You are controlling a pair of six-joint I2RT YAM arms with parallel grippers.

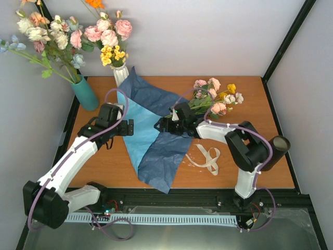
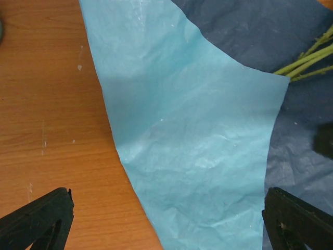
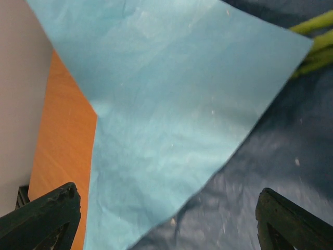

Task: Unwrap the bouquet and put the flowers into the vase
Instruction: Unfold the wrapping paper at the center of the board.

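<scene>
From above, the paper [image 1: 161, 156] lies across the middle of the table [image 1: 104, 166], a light-blue flap folded over the dark part. The ribbon [image 1: 207, 157] lies loose on the wood to its right. The flowers [image 1: 216, 98] rest at the paper's far right corner, blooms on the wood and stems pointing back toward the paper. The left gripper [image 1: 131, 127] and right gripper [image 1: 158, 125] face each other over the paper, only the right one low, neither holding anything. The vase [image 1: 280, 145] sits at the right edge, partly behind the right arm; I cannot tell whether it stands upright.

From the left wrist, the fingers [image 2: 41, 219] stand wide apart over the light-blue flap with nothing clamped. The stems [image 2: 307, 58] show at the upper right, well beyond reach.

From the right wrist, the fingers [image 3: 44, 216] are likewise spread, with only paper under them, and the stems cross the upper right corner.

The unwrapping does not look done: a light-blue flap is still folded over the stem ends. The next move probably falls to the right arm: close on the light-blue flap, draw it back off the stems, then let go of it over the paper.
</scene>
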